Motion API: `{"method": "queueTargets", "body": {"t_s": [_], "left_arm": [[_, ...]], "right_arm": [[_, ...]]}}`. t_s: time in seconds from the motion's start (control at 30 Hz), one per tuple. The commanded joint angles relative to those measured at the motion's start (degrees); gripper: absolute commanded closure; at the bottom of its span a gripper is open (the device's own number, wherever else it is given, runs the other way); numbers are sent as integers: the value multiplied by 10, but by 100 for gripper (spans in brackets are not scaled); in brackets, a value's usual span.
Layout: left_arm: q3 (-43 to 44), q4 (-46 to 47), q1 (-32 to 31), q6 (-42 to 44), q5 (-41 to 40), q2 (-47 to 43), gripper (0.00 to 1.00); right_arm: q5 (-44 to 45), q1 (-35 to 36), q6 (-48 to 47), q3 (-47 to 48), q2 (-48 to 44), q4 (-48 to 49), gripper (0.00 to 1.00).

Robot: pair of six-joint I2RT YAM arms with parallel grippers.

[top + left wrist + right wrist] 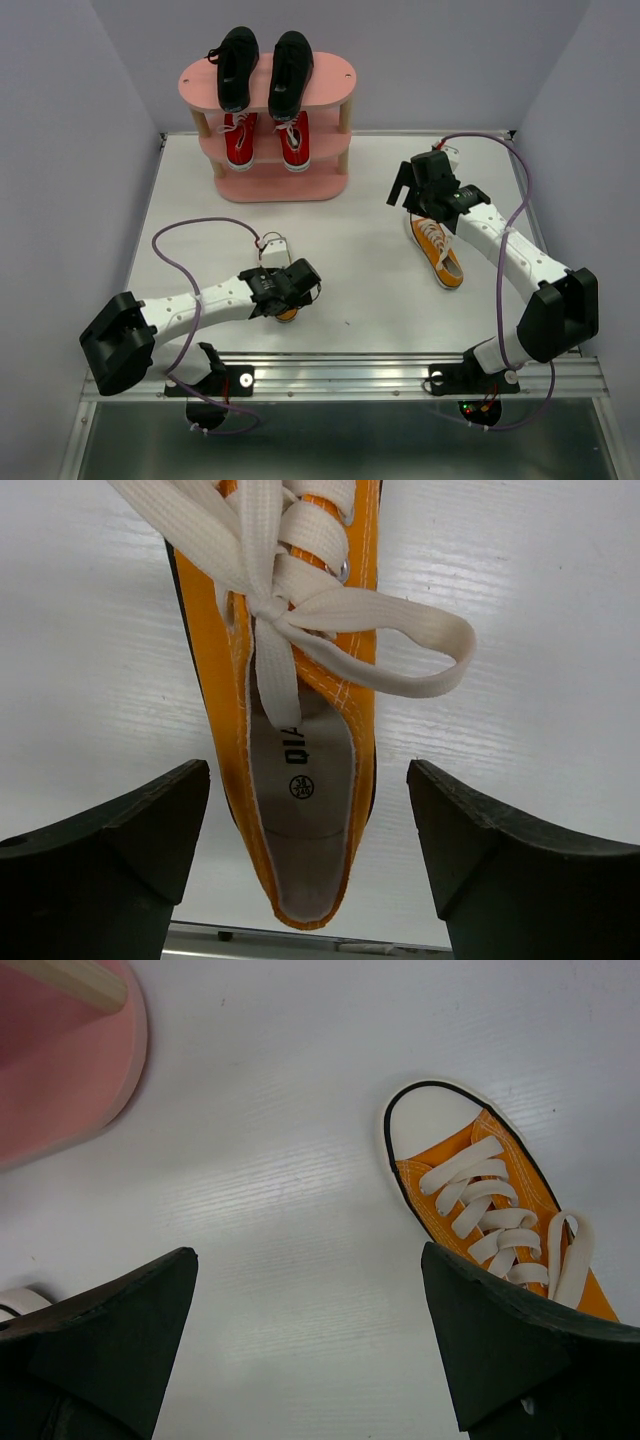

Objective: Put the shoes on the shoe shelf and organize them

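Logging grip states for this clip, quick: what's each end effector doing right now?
Left end effector: open, astride the heel of the orange shoe, not gripping it.
Right end effector: open, empty.

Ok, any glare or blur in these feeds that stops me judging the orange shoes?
Top external: even, soft light, sharp, but the left gripper hides most of the left orange shoe. Left wrist: that shoe crisp, mild sheen on the table, fingers near black. Right wrist: right orange shoe sharp, partly cut off by a dark finger.
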Motion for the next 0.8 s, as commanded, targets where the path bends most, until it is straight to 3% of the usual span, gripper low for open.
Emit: {"method": "queueTargets", "body": {"t_s": [0.0, 0.1, 0.4, 0.43, 0.5, 0.77], "left_arm": [[-11, 7, 2, -29, 6, -4, 8], [-19, 3, 2, -41, 18, -11, 9], [-39, 7, -5, -70, 29, 3, 49], [-37, 5, -6, -68, 26, 5, 72], [-27, -7, -5, -65, 16, 6, 100], [52, -68, -4, 19, -71, -48, 100]], "right_arm": [[2, -4, -3, 7, -12, 26, 1], [1, -4, -1, 5, -10, 26, 1], [-1, -4, 5, 4, -5, 28, 1], [-1, -4, 4, 3, -6, 29, 1], [-1, -4, 5, 5, -4, 28, 1], [1, -4, 8, 2, -5, 28, 1]]}}
